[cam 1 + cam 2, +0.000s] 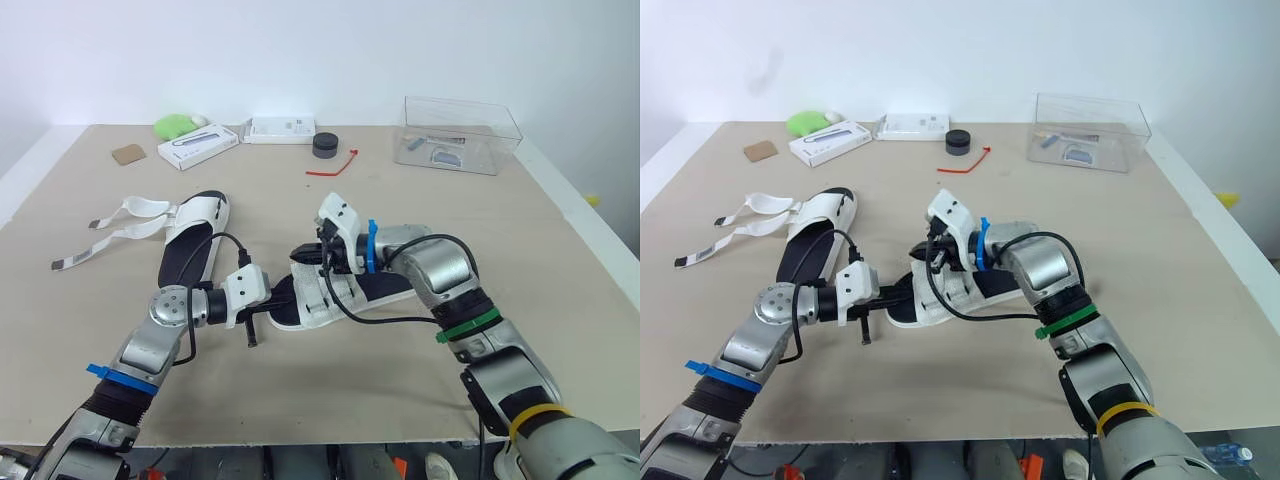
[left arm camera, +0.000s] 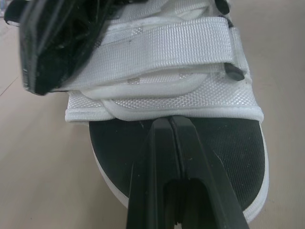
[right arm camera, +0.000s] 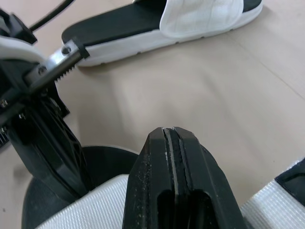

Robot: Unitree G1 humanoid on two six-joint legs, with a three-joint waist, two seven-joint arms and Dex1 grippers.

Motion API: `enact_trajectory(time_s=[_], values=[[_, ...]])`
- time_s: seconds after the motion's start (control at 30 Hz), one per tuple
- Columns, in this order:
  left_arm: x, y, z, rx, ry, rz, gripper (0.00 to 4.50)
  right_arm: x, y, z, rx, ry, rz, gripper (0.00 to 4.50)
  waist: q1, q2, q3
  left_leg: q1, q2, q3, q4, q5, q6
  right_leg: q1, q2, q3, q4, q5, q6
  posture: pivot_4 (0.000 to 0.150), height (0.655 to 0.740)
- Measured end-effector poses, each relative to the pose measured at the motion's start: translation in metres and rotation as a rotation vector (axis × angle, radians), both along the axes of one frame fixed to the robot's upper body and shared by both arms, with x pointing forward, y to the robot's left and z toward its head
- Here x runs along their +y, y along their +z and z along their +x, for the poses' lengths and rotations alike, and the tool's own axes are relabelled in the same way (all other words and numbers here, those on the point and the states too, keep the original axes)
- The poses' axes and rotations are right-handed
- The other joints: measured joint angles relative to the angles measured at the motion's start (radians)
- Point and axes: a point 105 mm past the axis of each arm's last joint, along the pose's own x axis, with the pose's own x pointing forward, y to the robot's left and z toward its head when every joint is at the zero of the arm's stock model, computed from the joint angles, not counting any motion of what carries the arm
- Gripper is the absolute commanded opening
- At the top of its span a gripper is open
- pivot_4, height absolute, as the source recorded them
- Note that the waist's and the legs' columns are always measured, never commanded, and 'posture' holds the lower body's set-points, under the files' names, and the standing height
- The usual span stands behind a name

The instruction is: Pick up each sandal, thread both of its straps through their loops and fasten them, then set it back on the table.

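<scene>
Sandal (image 2: 162, 90) has the left end effector (image 2: 169, 120) and right end effector (image 3: 170, 130) at it, both pinched closed.

Your head cameras look down over the surface (image 1: 575, 290); both wrist cameras sit close on the same sandal (image 2: 181, 95).

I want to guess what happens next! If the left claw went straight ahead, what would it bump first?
Probably the sandal's white upper, right ahead of the shut left claw, whose tips hover over the black footbed. Depth is hard to judge, so it may already be touching.
</scene>
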Motion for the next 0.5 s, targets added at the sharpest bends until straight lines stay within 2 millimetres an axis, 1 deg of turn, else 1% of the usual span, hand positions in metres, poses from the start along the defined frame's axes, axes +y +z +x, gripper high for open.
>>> enact_trajectory(time_s=[0.13, 0.3, 0.33, 0.37, 0.4, 0.43, 0.47, 0.5], values=[[0.000, 0.000, -0.001, -0.001, 0.003, -0.002, 0.00, 0.002, -0.002, -0.002, -0.041, 0.050, -0.052, 0.06, 0.000, 0.000, 0.000, 0.000, 0.000, 0.000, 0.000, 0.000, 0.000, 0.000, 0.000, 0.000, 0.000, 0.000, 0.000, 0.150, 0.7400], [0.000, 0.000, -0.001, -0.002, 0.005, -0.005, 0.00, 0.002, 0.005, -0.002, -0.073, 0.065, -0.037, 0.06, 0.000, 0.000, 0.000, 0.000, 0.000, 0.000, 0.000, 0.000, 0.000, 0.000, -0.001, 0.000, 0.000, 0.000, 0.000, 0.150, 0.7400], [0.000, 0.000, -0.001, -0.002, 0.006, -0.006, 0.00, 0.002, 0.010, -0.001, -0.085, 0.064, -0.025, 0.32, 0.000, 0.001, 0.000, 0.000, 0.000, 0.000, 0.000, 0.000, 0.000, -0.001, -0.001, 0.000, 0.000, 0.000, 0.000, 0.150, 0.7400], [0.000, 0.001, -0.001, -0.003, 0.005, -0.010, 0.00, -0.004, 0.031, 0.002, -0.128, 0.071, 0.016, 0.66, 0.000, 0.001, 0.001, -0.001, 0.000, 0.000, 0.000, 0.000, 0.000, -0.001, -0.001, 0.000, 0.000, 0.000, 0.000, 0.150, 0.7400], [0.000, 0.001, -0.001, -0.003, 0.004, -0.012, 0.00, -0.011, 0.046, 0.004, -0.155, 0.080, 0.041, 1.08, 0.000, 0.001, 0.001, -0.001, 0.000, -0.001, -0.001, 0.000, 0.000, -0.001, -0.001, -0.001, -0.001, 0.000, 0.000, 0.150, 0.7400], [-0.001, 0.002, -0.002, 0.000, 0.001, -0.017, 0.00, -0.020, 0.059, 0.005, -0.184, 0.093, 0.051, 1.58, 0.000, 0.001, 0.001, -0.001, 0.000, -0.001, -0.001, 0.000, 0.000, -0.001, -0.001, -0.002, -0.001, 0.000, 0.000, 0.150, 0.7400], [-0.001, 0.003, -0.004, 0.014, -0.002, -0.030, 0.00, -0.035, 0.069, 0.008, -0.220, 0.094, 0.042, 2.16, 0.001, 0.001, 0.001, -0.001, -0.001, -0.002, -0.002, 0.000, 0.000, -0.001, -0.001, -0.002, -0.001, 0.000, 0.000, 0.150, 0.7400], [0.000, 0.004, -0.005, 0.022, -0.003, -0.044, 0.25, -0.051, 0.074, 0.012, -0.242, 0.079, 0.030, 2.32, 0.001, 0.001, 0.001, -0.001, -0.002, -0.002, -0.003, 0.000, 0.000, 0.000, -0.002, -0.003, -0.002, -0.001, 0.001, 0.150, 0.7400]])
